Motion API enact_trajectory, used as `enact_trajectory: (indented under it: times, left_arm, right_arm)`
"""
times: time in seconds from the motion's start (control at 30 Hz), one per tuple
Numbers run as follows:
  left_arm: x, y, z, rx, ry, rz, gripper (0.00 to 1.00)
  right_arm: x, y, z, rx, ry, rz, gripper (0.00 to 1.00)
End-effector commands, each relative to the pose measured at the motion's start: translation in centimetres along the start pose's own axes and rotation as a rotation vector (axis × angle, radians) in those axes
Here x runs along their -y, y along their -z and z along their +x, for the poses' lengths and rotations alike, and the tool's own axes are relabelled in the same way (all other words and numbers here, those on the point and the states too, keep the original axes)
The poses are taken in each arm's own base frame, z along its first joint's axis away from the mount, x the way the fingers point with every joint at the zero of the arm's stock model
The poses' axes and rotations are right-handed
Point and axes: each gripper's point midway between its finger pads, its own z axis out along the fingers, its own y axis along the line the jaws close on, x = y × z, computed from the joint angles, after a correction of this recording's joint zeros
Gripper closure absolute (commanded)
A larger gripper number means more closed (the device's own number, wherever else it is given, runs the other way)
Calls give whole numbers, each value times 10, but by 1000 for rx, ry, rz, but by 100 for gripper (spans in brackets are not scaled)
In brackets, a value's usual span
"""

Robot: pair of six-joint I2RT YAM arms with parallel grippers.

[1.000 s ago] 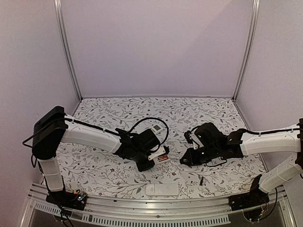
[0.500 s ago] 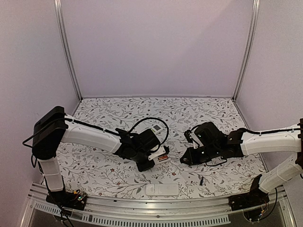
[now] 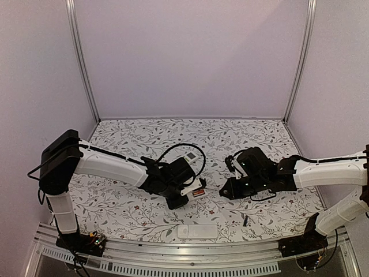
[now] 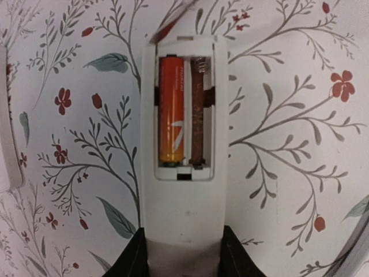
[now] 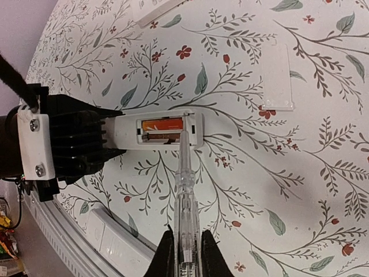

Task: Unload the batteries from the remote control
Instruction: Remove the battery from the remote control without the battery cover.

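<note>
**Top view.** Left fingers (image 3: 184,197) are clamped on the remote (image 3: 198,190). Right fingers (image 3: 226,193) are closed on a thin stick (image 3: 214,188), which reaches across the gap between the two pairs of fingers. A red fleck on the remote is probably the battery (image 3: 198,194), though it is too small to be sure. A second remote (image 3: 197,231) lies on the bench (image 3: 132,208), nearer the arm bases.

**Left wrist.** The fingers (image 4: 134,259) pinch the remote's (image 4: 183,219) near end. The bay is open just ahead of them. One orange battery (image 4: 172,115) sits in the left slot. The right slot is bare, with a spring at its far end.

**Right wrist.** The fingers (image 5: 163,259) grip the clear stick (image 5: 185,196). Its tip is at the bay's edge, beside the battery (image 5: 161,123). A loose cover (image 5: 277,75) lies well off to the right.

**Handling (judged).**
- The cell is probably light, rigid and smooth-jacketed, so it is likely to slip and roll.
- It looks seated snugly in its slot.
- The best purchase is probably its flank on the empty-slot side: lever it up there.
- The remote is a hard shell, so the end clamp should hold.
</note>
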Motion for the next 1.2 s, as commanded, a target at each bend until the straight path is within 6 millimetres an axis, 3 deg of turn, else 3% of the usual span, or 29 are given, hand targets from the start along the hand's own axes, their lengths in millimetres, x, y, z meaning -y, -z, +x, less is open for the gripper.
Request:
enact_trajectory:
  times: [0.0,1.17]
  left_arm:
    - [21,-27,32,-108,-51,44,83]
    - [22,-29,35,-119,-56,41,83]
  right_arm:
    - [-3,0,-6,16,9,1,100]
    - [9,-5,13,-52,-19,28,100]
